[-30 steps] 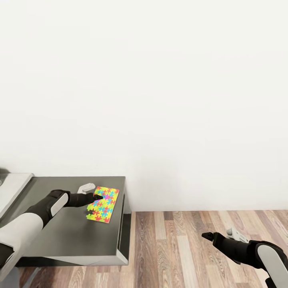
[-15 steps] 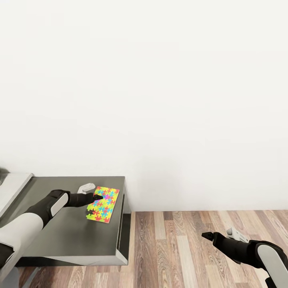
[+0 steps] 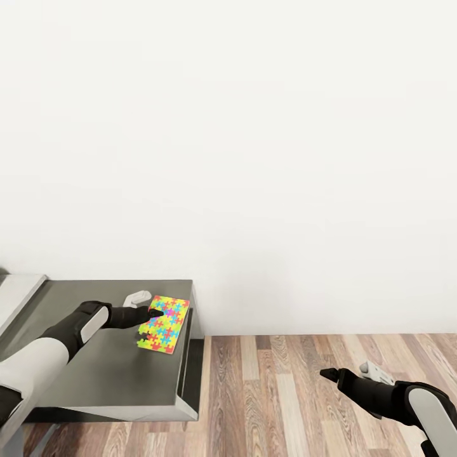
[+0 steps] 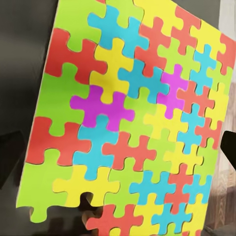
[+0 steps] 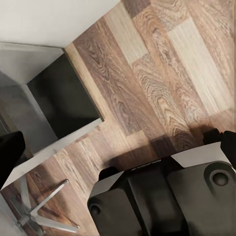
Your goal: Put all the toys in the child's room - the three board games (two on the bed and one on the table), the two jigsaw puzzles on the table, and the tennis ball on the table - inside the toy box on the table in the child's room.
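Your left gripper [image 3: 152, 313] pinches the flat, interlocking jigsaw puzzle [image 3: 163, 324] over the dark grey cabinet [image 3: 114, 374]; the right gripper's [image 3: 325, 374] finger spacing can't be told.

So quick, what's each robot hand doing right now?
Left gripper: shut on the jigsaw puzzle, above the dark cabinet.
Right gripper: cannot tell; over the floor.
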{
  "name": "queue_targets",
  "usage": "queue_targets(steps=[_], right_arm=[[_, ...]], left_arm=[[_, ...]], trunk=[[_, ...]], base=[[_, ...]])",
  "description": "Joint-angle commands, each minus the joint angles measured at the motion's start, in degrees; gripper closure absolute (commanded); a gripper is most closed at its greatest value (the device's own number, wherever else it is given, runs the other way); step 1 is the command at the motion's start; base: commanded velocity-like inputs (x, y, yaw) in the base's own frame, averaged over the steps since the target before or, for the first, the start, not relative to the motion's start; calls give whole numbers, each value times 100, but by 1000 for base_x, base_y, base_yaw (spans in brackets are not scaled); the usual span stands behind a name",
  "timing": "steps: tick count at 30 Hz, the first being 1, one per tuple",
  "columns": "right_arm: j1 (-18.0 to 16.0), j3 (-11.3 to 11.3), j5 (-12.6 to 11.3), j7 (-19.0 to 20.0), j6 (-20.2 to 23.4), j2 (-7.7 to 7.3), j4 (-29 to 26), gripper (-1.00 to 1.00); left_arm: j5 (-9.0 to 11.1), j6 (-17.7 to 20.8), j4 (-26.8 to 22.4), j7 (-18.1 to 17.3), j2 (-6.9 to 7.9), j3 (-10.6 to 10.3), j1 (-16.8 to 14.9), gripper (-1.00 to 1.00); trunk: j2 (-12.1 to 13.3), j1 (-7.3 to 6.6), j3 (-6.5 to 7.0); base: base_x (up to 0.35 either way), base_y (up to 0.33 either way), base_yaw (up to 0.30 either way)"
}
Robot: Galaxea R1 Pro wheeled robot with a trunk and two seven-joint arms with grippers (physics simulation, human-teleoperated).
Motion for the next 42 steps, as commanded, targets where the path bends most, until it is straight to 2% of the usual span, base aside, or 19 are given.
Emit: queue_targets(steps=[1,17,42], right_arm=[[-5,-1,-60,-59,16,-1,-6,-100],[-5,-7,-60,-59,16,-1,-6,-100],[-5,0,-60,-67,8,8,-5,-100]], left_arm=[[21,21,-4,-6,5,-24,-5,-100],[21,21,-6,-6,5,-23,-5,-100],[21,21,-8,-14,5,-24,-5,-100]], trunk=[[-11,3,-10],[-11,3,-10],[-11,3,-10]], base=[[0,-40,0],[0,-78,0],[0,-4,0]])
